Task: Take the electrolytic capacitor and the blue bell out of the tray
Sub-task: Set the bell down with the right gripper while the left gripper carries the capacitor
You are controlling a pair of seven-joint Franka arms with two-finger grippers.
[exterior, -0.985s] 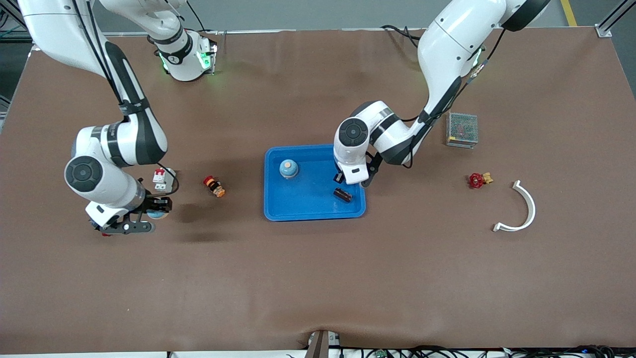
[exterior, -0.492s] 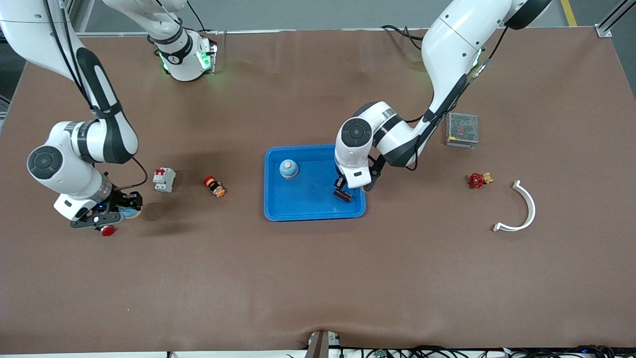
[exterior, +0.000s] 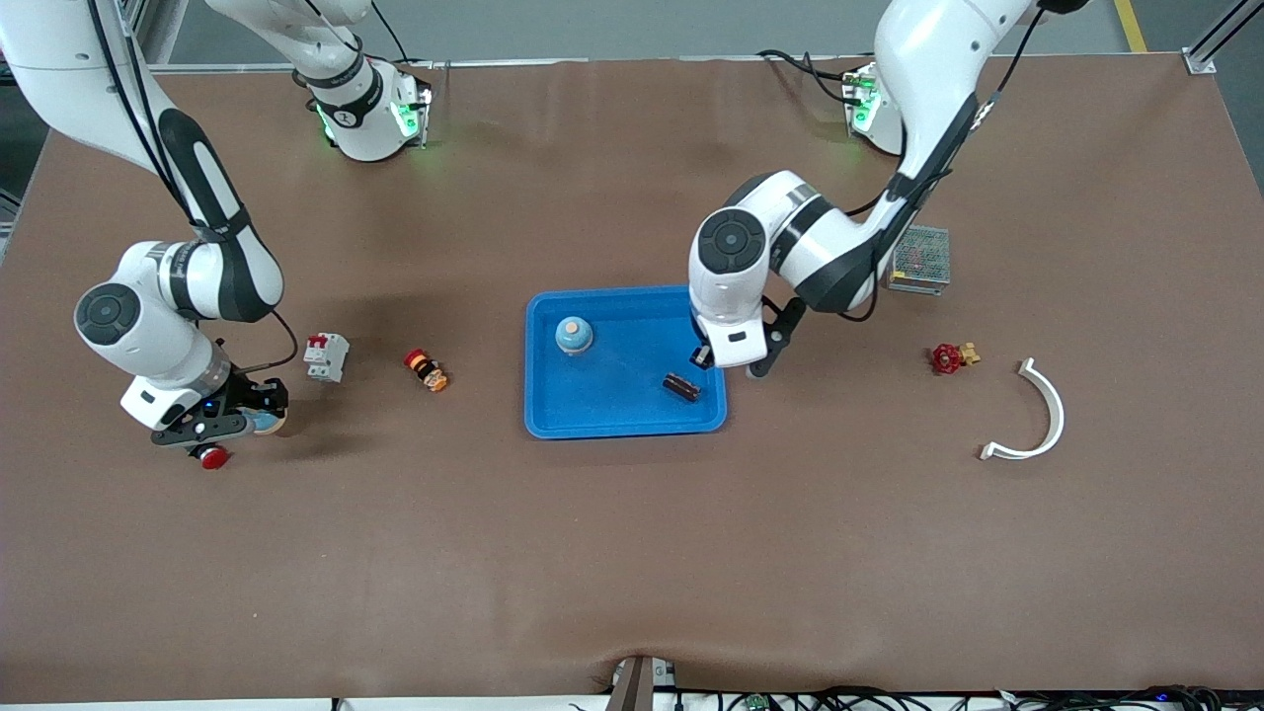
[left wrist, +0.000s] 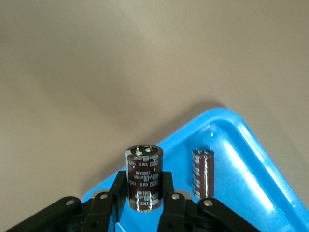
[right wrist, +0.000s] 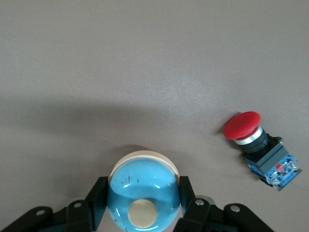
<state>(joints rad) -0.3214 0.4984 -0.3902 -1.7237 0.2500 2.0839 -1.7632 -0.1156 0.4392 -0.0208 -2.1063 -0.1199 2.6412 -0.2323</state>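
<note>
- Your left pincer (left wrist: 145, 205) is closed on a dark brown capacitor (left wrist: 144, 178). It holds it level on its side, over the corner of the blue tray (exterior: 583, 410) at the left arm's end.
- A second capacitor (exterior: 681, 386) lies on its side inside the tray, close to that same corner.
- A blue bell (exterior: 574, 335) with a tan button sits in the tray too, closer to the right arm's end.
- The tray lies near the middle of the tabletop (exterior: 632, 553).
- Your right pincer (right wrist: 142, 208) is closed on another blue bell (right wrist: 144, 186). It hangs low over the tabletop, close to the edge at the right arm's end.
- A red push button (right wrist: 260, 145) lies on the tabletop just beside that pincer.
- A small white and red switch (exterior: 326, 356) and a little red and orange part (exterior: 427, 370) sit between that pincer and the tray.
- A red valve (exterior: 951, 356), a white curved piece (exterior: 1037, 415) and a mesh box (exterior: 918, 258) sit toward the left arm's end.
</note>
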